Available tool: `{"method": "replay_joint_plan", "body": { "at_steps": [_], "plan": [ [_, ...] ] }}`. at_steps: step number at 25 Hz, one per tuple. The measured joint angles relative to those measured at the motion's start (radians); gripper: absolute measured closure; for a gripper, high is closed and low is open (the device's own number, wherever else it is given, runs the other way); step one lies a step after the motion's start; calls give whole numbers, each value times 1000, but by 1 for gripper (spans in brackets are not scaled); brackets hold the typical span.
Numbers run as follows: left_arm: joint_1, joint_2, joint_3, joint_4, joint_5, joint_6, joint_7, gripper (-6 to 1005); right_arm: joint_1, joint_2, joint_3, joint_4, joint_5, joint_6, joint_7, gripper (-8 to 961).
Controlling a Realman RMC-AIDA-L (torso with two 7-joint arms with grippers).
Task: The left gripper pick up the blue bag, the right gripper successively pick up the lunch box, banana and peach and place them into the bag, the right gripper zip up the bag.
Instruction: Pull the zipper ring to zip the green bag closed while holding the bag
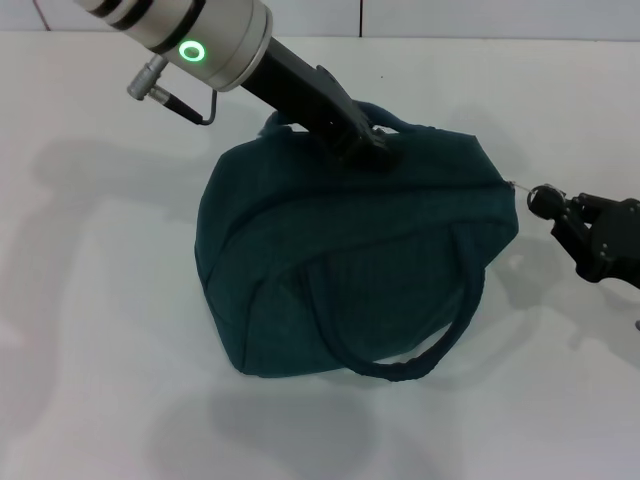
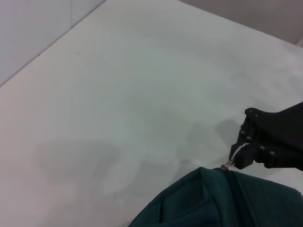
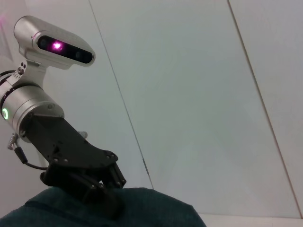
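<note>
Right gripper: black two-finger claw at the bag's right end, fingers closed narrow on the metal ring pull; the left wrist view shows the ring caught at the fingertips, just off the fabric corner.
Left gripper: black claw below a silver cylindrical wrist with a lit green ring; it presses into the top rear of the bag near the far handle. Finger spread: cannot tell, the tips are sunk in fabric.
Blue bag: sits on the table at centre, between the two grippers; soft dark teal-blue fabric, rounded and bulging, with creased folds. The zipper seam runs from the upper left side to the right end.
Near handle: rope-like loop, hanging down the front face and sticking out above the table at its lowest point.
Far handle: arched, partly hidden behind the left gripper.
Table: flat, matte white surface carrying soft shadows of arm and bag.
Wall: pale panels with thin vertical joints, behind the table.
Open room: bare tabletop on the bag's left and front sides; on the right, only the ring pull's length separates the claw from the bag.
</note>
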Motion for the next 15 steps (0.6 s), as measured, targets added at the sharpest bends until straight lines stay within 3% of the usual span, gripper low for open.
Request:
{"method": "replay_joint_plan", "body": {
  "at_steps": [7,15],
  "plan": [
    [0,0,0,-1,-9,0,3,923,1,1,0,0,1,-9,0,823],
    [2,7,-30,-2,-112,70,-3,934,-7,0,0,6,25,21,0,814]
  ]
}}
